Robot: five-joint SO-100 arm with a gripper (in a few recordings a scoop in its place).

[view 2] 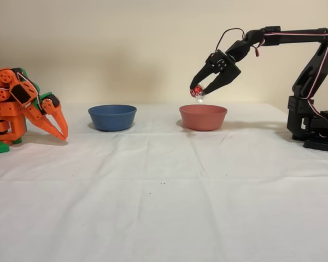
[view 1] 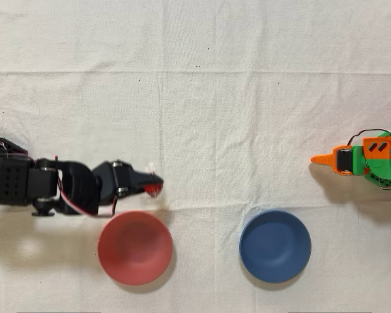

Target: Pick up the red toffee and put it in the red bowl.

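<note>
So the black arm is reaching in from the left edge of the overhead view, and its gripper (view 1: 154, 186) is clamping down on the red toffee (view 1: 154, 189), which is showing as a little red spot right at the tips, in the lower left part of the frame. In the fixed view the same gripper (view 2: 197, 91) is sitting in the upper right area, fingers angled down and to the left, with the shiny red toffee (view 2: 196, 91) pinched at the tips and a bit of clear wrapper sticking out under it. The toffee is hanging in the air, clear of the cloth.

The red bowl (view 1: 135, 248) is sitting in the lower left of the overhead frame, just below the gripper, and from up there the toffee is reading as just off the bowl's upper right rim, not over the middle. In the fixed view the red bowl (view 2: 203, 117) is right of center and the toffee is hovering above and slightly left of its middle, not touching it.

The blue bowl (view 1: 275, 246) is sitting in the lower right of the overhead view, well apart from the red one. The idle orange arm (view 1: 365, 160) is parked at the right edge there. Everything's sitting on a wrinkly white tablecloth (view 1: 202, 98).
</note>
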